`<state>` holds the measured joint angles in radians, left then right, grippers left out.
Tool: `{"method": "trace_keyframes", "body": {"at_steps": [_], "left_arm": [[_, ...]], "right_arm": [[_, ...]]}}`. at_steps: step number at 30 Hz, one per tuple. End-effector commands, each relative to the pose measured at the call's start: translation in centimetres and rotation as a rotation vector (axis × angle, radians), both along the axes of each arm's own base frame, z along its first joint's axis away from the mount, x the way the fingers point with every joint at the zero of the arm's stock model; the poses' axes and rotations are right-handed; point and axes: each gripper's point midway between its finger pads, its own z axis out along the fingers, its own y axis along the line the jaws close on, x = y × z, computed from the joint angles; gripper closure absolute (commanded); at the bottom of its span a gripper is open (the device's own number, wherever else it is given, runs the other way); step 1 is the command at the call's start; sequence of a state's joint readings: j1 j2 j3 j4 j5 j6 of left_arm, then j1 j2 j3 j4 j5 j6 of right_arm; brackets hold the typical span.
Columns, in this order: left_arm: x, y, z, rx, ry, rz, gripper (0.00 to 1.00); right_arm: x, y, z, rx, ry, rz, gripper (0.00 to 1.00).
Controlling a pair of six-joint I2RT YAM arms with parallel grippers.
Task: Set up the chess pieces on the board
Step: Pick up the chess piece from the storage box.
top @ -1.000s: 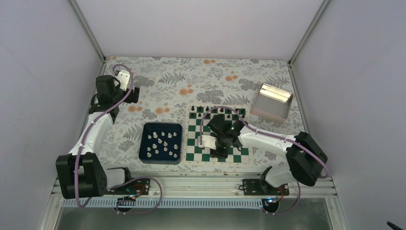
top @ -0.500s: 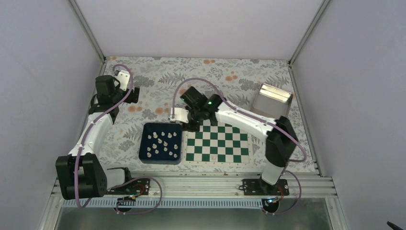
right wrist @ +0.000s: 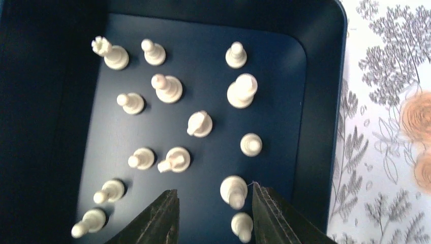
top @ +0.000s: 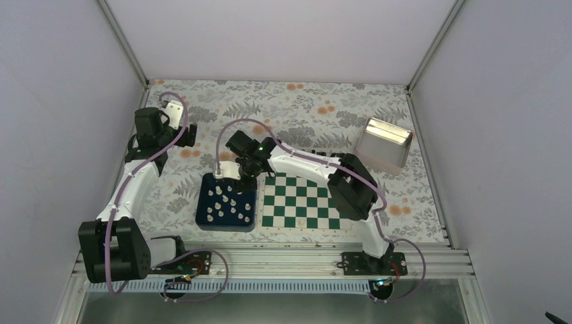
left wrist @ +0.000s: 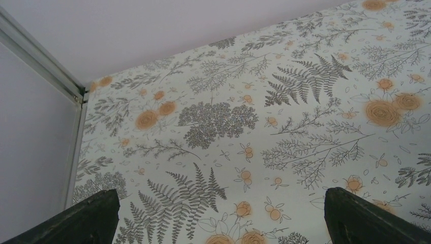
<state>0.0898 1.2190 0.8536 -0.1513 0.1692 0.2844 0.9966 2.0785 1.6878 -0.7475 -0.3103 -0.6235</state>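
The right gripper (right wrist: pixel 213 203) hovers with jaws parted and empty over the navy tray (right wrist: pixel 325 101), left of the board (top: pixel 307 202), where the white chess pieces (right wrist: pixel 199 124) sit, so fetching one seems the step in hand, and next it must drop around a single piece.

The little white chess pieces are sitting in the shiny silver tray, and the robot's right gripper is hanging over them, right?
Not quite. The white chess pieces sit in the dark blue tray, not the silver tray. The rest is right: the right gripper does hang over them. The right wrist view shows it.
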Motion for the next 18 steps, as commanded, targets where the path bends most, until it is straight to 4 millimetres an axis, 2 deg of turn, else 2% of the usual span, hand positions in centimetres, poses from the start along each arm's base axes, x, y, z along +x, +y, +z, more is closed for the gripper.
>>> {"method": "trace_keyframes", "body": {"at_steps": [1,9,18], "left_arm": [[-0.3,-0.1,0.5,0.001,-0.024,-0.013,0.00],[-0.4,-0.1,0.5,0.001,-0.028,-0.014,0.00],[-0.5,0.0,0.7,0.005,-0.037,-0.011,0.00]], "right_arm": [[-0.4,3.2,1.4,0.102,0.001,0.040,0.61],[-0.6,6.0,0.6,0.130,0.020,0.071,0.60],[-0.3,7.4,-0.7,0.129,0.035,0.079,0.60]]}}
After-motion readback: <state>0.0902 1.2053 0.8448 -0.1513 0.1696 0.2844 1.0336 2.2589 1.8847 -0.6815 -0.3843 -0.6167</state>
